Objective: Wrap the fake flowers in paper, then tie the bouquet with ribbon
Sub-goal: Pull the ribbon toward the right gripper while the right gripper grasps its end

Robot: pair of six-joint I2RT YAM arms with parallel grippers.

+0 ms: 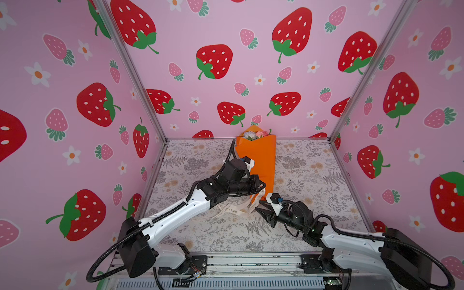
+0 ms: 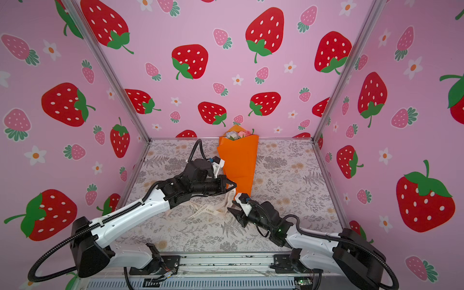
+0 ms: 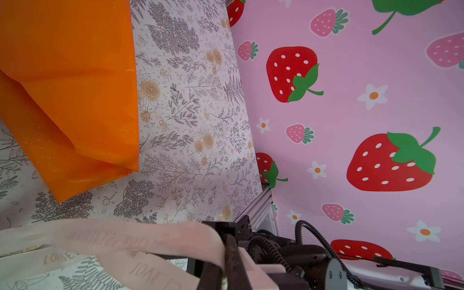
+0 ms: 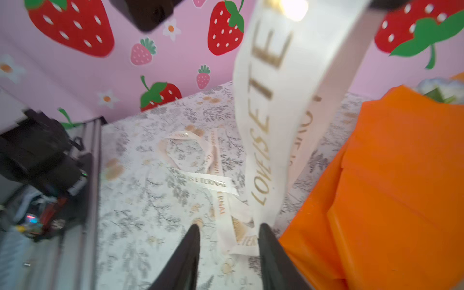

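Observation:
The bouquet of fake flowers lies on the table in an orange paper cone [image 1: 262,160] [image 2: 239,160] [image 4: 391,190] [image 3: 67,88], with its white and pink roses [image 1: 256,135] at the far end. A cream ribbon [image 1: 231,211] [image 2: 204,208] with gold lettering trails from the cone's narrow end across the table. My left gripper [image 1: 262,186] [image 2: 233,186] [image 3: 227,247] hovers beside the cone's lower part, shut on a raised strand of the ribbon [image 3: 113,238] [image 4: 266,120]. Low by the cone's tip, my right gripper [image 1: 258,209] [image 2: 229,210] [image 4: 229,227] is open, the strand hanging from my left gripper between its fingers.
The floral-print table [image 1: 313,175] is boxed in by pink strawberry walls [image 1: 226,62] with metal frame posts at the back corners. Loose ribbon loops [image 4: 200,160] lie on the table left of the cone's tip. The arm bases sit along the front rail [image 1: 251,261].

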